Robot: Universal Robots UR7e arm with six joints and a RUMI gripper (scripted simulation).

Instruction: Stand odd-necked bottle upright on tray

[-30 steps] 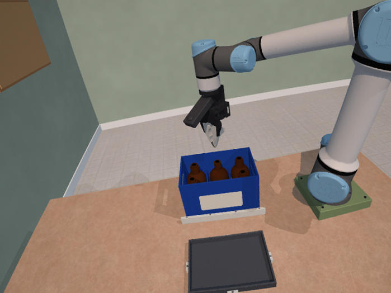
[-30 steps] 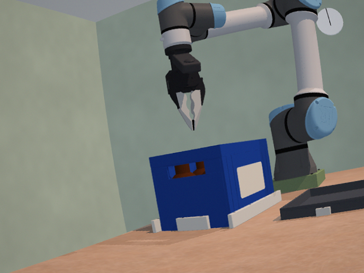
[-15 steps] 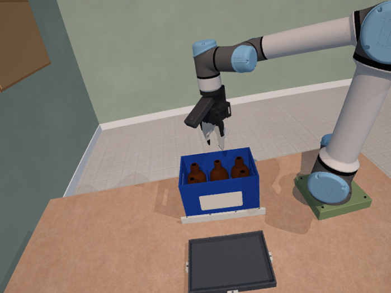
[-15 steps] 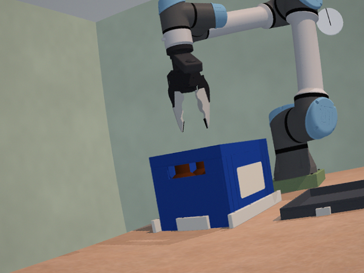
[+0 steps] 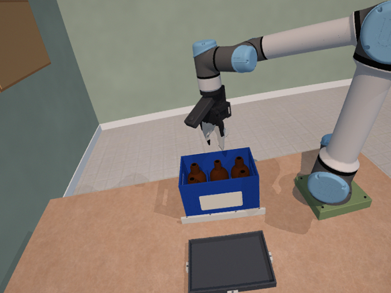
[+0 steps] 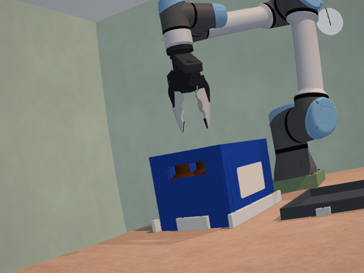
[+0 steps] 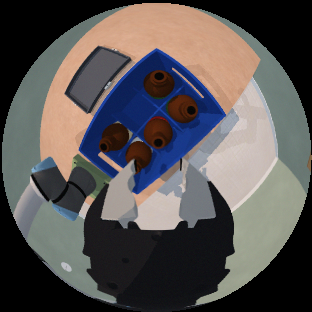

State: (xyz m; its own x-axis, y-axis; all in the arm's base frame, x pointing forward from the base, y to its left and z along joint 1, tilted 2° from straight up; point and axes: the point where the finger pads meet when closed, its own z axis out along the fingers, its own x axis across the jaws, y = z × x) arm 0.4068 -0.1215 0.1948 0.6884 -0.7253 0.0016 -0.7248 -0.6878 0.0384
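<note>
Green walls, gripper [image 5: 215, 146] [image 6: 195, 129] [image 7: 158, 159] pointing down, partly open

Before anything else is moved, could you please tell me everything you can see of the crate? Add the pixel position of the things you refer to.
The crate [image 5: 218, 186] [image 6: 192, 197] [image 7: 126, 70] is a deep blue box, plastic by its look, open at the top and standing upright on the table. Inside, thin dividers make compartments, and five brown bottles stand in it. A blank cream label is on the long side facing the tray, and a slot pierces each short end. Low white strips edge its foot. The gripper is above, not touching it.
</note>
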